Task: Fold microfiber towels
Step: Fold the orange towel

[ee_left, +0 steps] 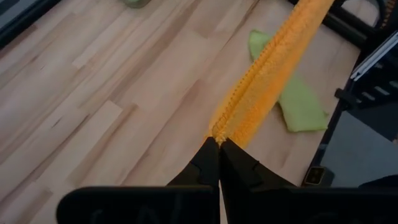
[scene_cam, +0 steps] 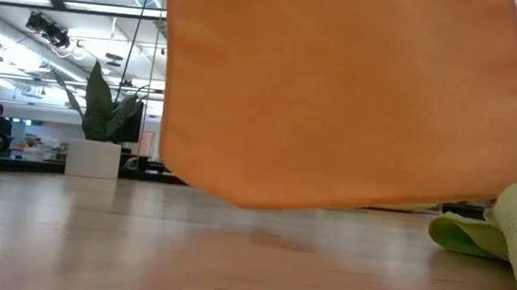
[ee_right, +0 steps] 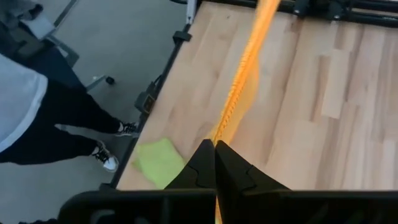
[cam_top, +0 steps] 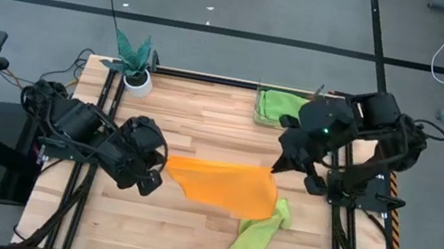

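With the left gripper [ee_left: 219,142] and right gripper [ee_right: 214,144] each pinched shut on the orange towel [cam_top: 225,185], stretched above the table [cam_top: 204,121], a corner could slip, probably if they pull apart.

Lighting even and bright, from overhead: ceiling light strips [scene_cam: 25,3] show in the low view above the plant [scene_cam: 100,111]. No hard shadows on the table [cam_top: 184,237]; only a soft dark patch on the wood directly under the orange towel [scene_cam: 340,86] in the low view. Mild sheen on the wood near the plant pot, no strong glare. Low view: orange towel close to lens, soft-edged; green towel [scene_cam: 516,236] beside it blurred. Left wrist view: towel weave sharp near the fingertips [ee_left: 214,165], floor beyond soft. High view sharp, slight bending at edges.
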Controlling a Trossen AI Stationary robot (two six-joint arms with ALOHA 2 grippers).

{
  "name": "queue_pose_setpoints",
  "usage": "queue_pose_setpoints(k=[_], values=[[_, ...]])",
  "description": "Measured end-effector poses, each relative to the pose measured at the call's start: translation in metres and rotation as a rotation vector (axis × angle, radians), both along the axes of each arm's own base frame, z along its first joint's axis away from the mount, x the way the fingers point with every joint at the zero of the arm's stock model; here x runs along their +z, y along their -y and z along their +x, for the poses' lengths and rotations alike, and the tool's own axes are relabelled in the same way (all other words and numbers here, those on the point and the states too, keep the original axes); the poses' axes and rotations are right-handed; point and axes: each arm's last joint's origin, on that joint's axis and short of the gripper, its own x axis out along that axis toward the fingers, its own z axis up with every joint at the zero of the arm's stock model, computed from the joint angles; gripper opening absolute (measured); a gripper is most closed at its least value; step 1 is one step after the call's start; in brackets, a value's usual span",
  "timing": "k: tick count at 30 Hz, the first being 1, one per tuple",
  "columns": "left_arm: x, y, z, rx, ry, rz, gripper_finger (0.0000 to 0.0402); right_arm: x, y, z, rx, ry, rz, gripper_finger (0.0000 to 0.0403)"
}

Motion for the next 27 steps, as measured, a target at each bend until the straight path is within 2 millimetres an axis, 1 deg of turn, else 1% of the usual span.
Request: queue_pose_setpoints(k=[3,7,12,15,21,27], values=[[-0.007,0.001,0.001,0.000,-0.029,0.005,0.0005,-0.006,0.010,0.006,-0.040,-0.026,-0.009,0.0000],[-0.019,-0.002,-0.004,0.034,-0.064,-0.004,0.0005,-0.024,0.023,0.018,-0.058,-0.097,-0.029,0.0000],[-0.038,-0.008,-0.012,0.102,-0.092,-0.006,0.0005,-0.047,0.029,0.032,-0.025,-0.160,-0.051,0.0000],[-0.045,-0.011,-0.017,0.127,-0.105,-0.001,0.0005,-0.055,0.033,0.037,-0.026,-0.169,-0.060,0.0000],[-0.048,-0.017,-0.018,0.127,-0.126,0.038,0.0005,-0.057,0.045,0.042,-0.051,-0.150,-0.061,0.0000],[-0.048,-0.035,-0.011,0.145,-0.158,0.074,0.0005,-0.059,0.071,0.042,-0.121,-0.162,-0.064,0.0000]])
